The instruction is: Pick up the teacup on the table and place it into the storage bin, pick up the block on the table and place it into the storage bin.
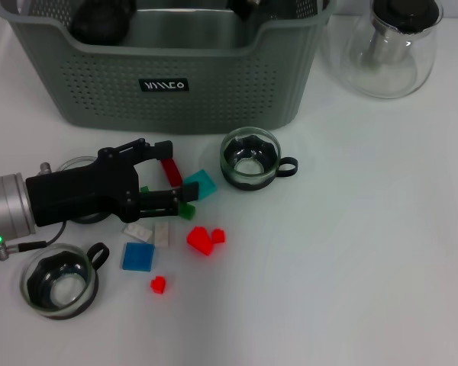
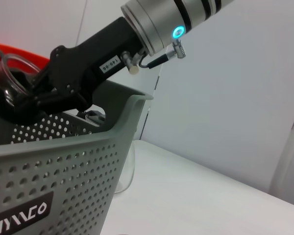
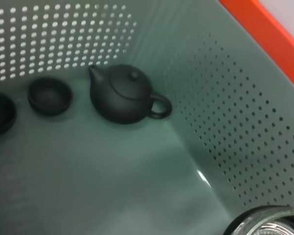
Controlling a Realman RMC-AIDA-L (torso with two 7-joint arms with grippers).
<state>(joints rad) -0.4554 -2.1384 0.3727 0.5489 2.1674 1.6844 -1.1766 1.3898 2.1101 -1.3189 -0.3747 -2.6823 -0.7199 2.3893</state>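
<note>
The grey-green storage bin stands at the back of the table. My left gripper is open and low over the table in front of it. Its fingers stand either side of a red block, with a teal block and a green block close by. A glass teacup stands just right of them and another at the front left. In the left wrist view my right gripper is shut on a glass teacup above the bin. That cup's rim shows in the right wrist view.
A clear glass teapot stands right of the bin. Inside the bin lie a black teapot and small black cups. Red, blue and white blocks lie scattered on the white table.
</note>
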